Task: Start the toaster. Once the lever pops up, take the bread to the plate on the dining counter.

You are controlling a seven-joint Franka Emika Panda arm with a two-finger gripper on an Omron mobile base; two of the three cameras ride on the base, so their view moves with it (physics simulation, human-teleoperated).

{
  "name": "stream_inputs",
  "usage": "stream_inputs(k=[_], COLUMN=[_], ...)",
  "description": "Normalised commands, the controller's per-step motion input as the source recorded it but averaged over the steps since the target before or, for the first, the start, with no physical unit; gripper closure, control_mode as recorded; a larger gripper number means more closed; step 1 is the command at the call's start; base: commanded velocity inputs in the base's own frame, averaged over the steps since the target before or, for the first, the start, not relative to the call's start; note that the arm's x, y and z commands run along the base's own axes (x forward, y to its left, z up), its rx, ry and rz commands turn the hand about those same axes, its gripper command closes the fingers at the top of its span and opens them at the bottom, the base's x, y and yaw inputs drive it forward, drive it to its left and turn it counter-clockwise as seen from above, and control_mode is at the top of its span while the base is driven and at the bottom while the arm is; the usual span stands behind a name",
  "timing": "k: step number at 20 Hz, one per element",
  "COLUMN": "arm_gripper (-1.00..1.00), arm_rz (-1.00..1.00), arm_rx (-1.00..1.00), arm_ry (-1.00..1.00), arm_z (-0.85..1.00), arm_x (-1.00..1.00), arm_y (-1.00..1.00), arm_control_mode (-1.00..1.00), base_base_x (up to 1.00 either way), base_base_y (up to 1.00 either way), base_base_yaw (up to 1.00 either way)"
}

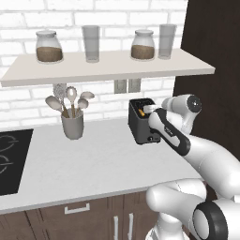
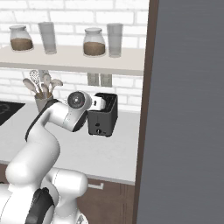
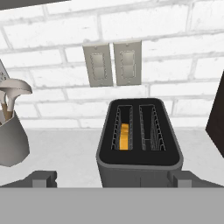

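Note:
The dark grey toaster [image 3: 139, 162] stands on the white wall counter, against the brick wall. An orange-tan slice of bread [image 3: 125, 136] sits deep in its left slot, and the right slot is empty. My gripper [image 3: 113, 179] hovers just above and in front of the toaster, open, its fingertips [image 3: 43, 178] spread wider than the toaster body and holding nothing. From the left base view, the hand reaches over the toaster [image 1: 140, 124] top. The right base view shows the toaster [image 2: 105, 117] behind my wrist. The plate and the dining counter are out of view.
A grey utensil holder [image 1: 72, 124] with spoons stands left of the toaster. A shelf [image 1: 108, 65] with jars and glasses hangs overhead. A black cooktop [image 1: 9, 159] lies at far left. A tall dark cabinet [image 2: 188, 109] rises close on the right. Two wall switches [image 3: 113, 63] sit behind the toaster.

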Motion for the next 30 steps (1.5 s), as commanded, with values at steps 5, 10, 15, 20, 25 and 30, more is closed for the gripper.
stream_inputs(k=[5, 10, 15, 20, 25, 30], arm_gripper=[-1.0, -1.0, -1.0, -1.0, -1.0, -1.0], arm_rz=[0.0, 0.0, 0.0, 0.0, 0.0, 0.0], arm_rx=[0.0, 0.0, 0.0, 0.0, 0.0, 0.0], arm_ry=[0.0, 0.0, 0.0, 0.0, 0.0, 0.0], arm_z=[0.0, 0.0, 0.0, 0.0, 0.0, 0.0], arm_x=[0.0, 0.0, 0.0, 0.0, 0.0, 0.0], arm_y=[0.0, 0.0, 0.0, 0.0, 0.0, 0.0], arm_control_mode=[-1.0, -1.0, -1.0, -1.0, -1.0, -1.0], base_base_x=[0.0, 0.0, 0.0, 0.0, 0.0, 0.0], base_base_y=[0.0, 0.0, 0.0, 0.0, 0.0, 0.0], base_base_yaw=[0.0, 0.0, 0.0, 0.0, 0.0, 0.0])
